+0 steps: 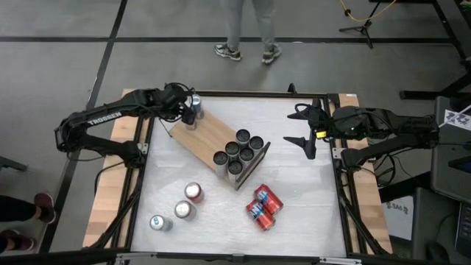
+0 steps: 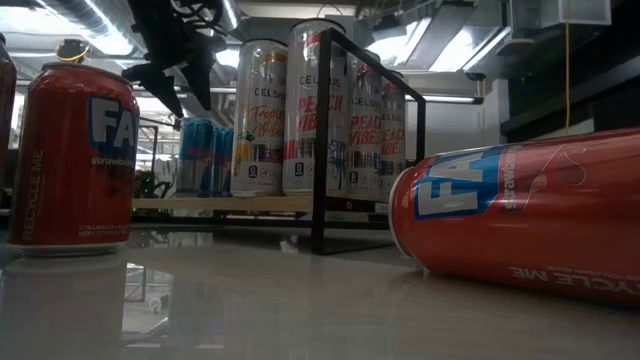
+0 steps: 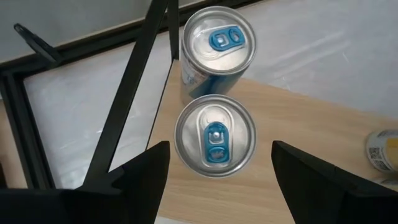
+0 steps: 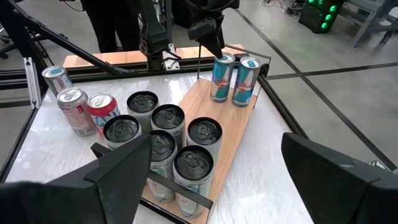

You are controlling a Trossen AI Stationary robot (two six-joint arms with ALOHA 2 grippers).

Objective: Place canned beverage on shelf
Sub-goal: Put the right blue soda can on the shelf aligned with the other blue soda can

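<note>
While two slim blue cans [image 3: 214, 135] stand upright at one end of the light-wood shelf [image 1: 208, 136], six dark-topped tall cans [image 4: 163, 140] cluster at its other end. Above the blue pair hovers the left end effector [image 3: 214, 186], fingers spread, gripping nothing. Right end effector [image 1: 309, 125] waits open near the table's [image 1: 294, 206] edge.
</note>
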